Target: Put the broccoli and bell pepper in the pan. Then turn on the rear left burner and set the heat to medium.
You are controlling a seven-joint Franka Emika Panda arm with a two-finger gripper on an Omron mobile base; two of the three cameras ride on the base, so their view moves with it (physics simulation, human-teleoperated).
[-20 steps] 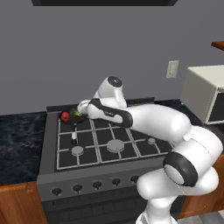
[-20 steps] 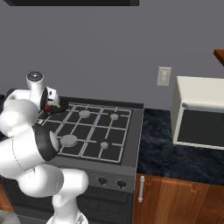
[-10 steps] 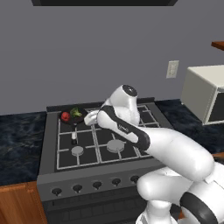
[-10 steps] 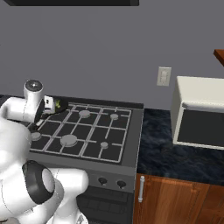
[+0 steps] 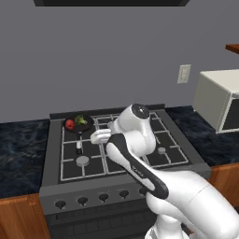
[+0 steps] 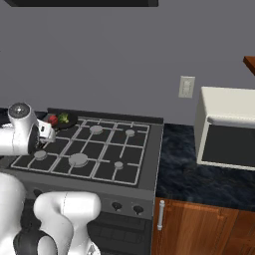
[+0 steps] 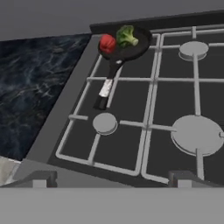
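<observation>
While my jaws stand wide apart and empty, the black pan sits upper left in the hand view, holding the red bell pepper beside the green broccoli.

Broccoli and bell pepper sit in the pan.

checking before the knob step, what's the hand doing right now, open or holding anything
Hand: open and empty, over the front of the stove, apart from the pan that holds the broccoli and bell pepper.
</observation>
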